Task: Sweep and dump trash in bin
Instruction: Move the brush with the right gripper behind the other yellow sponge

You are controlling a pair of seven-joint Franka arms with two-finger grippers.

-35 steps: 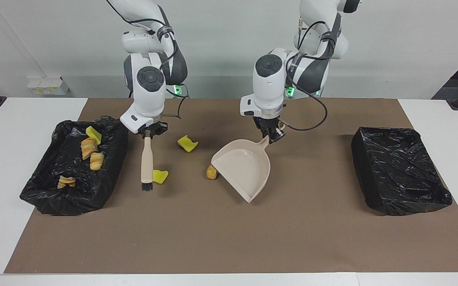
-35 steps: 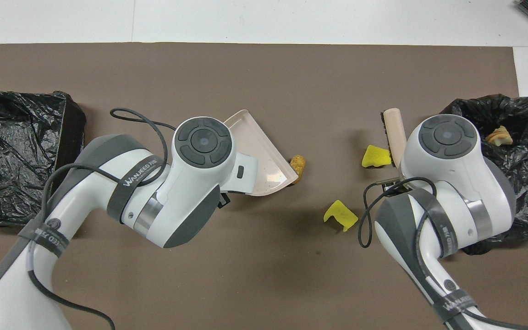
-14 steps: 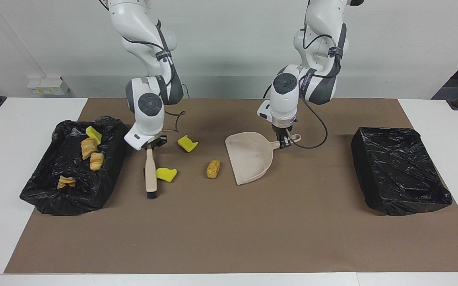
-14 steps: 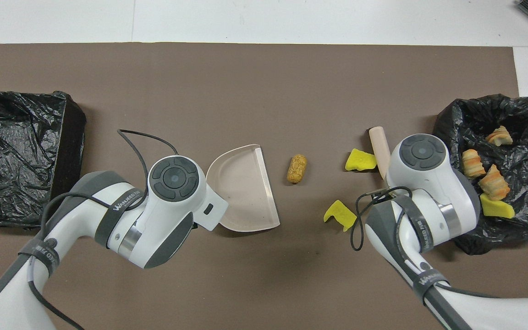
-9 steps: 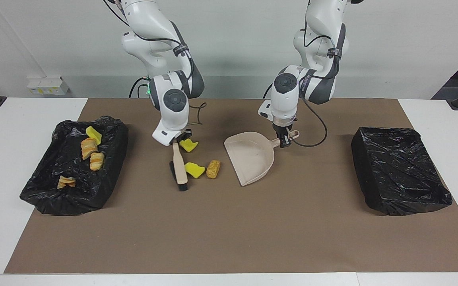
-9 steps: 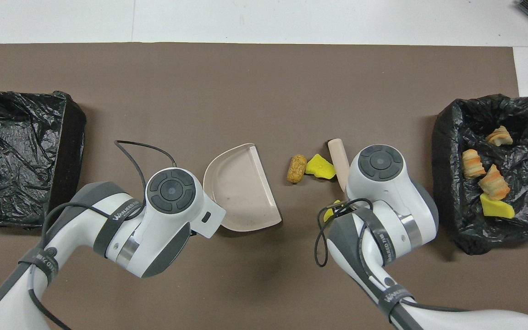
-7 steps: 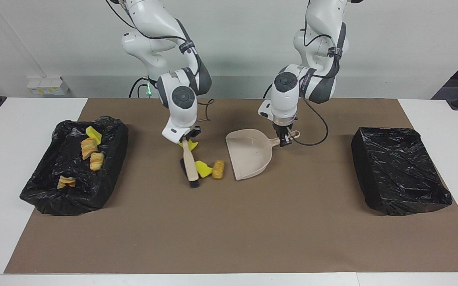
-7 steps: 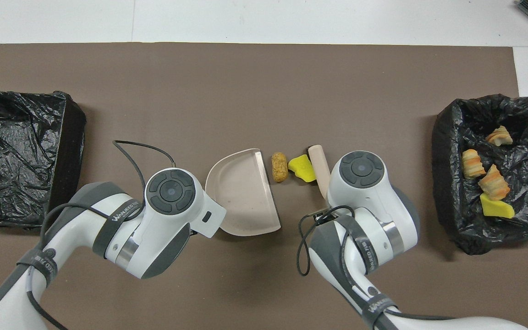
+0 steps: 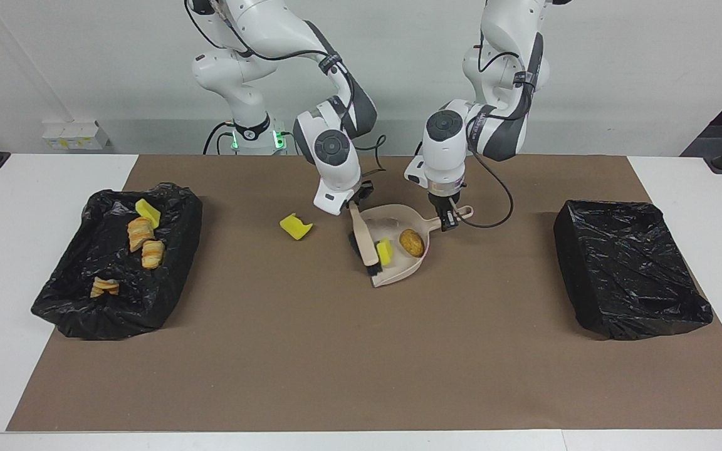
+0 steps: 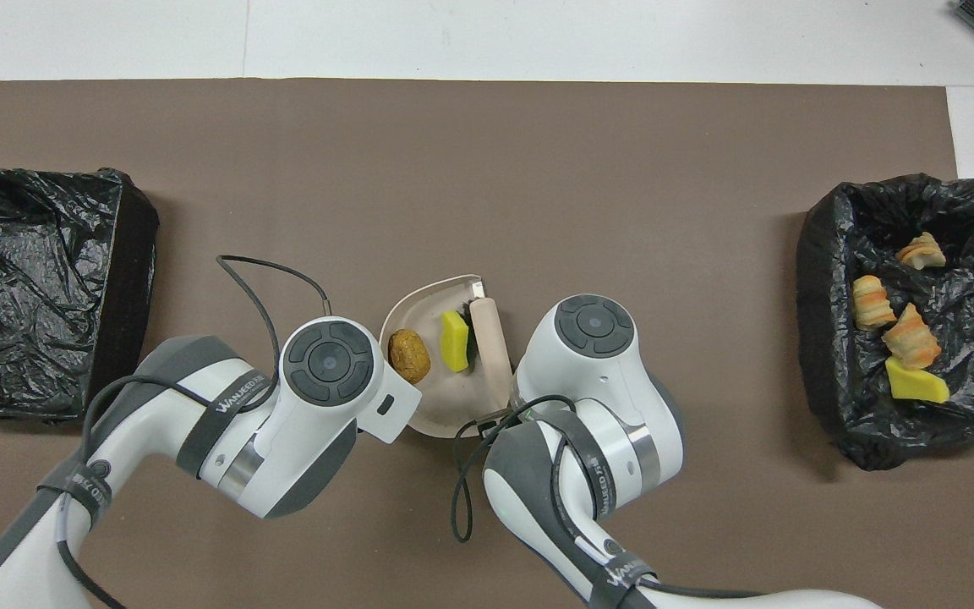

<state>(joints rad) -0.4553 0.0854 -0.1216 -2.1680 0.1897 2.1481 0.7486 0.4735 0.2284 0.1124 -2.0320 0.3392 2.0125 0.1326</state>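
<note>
Two pieces of trash [image 9: 398, 248] are held in the dustpan [image 9: 406, 270], gripped by the left gripper [image 9: 447, 224], brush [image 9: 364, 243] gripped by the right gripper [image 9: 353, 210]; one yellow chunk [image 9: 296, 227] is left unswept, dumping undone.

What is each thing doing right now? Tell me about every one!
dustpan: flat on the mat, two trash pieces inside.
brush: bristles at the dustpan's mouth.
yellow chunk: loose on the mat.
left gripper: shut on dustpan's handle.
right gripper: shut on brush.
bin with trash: four pieces inside.
other bin: nothing visible inside.

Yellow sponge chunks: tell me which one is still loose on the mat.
The yellow chunk lying alone toward the right arm's end; another sits in the dustpan, a third in the bin.
</note>
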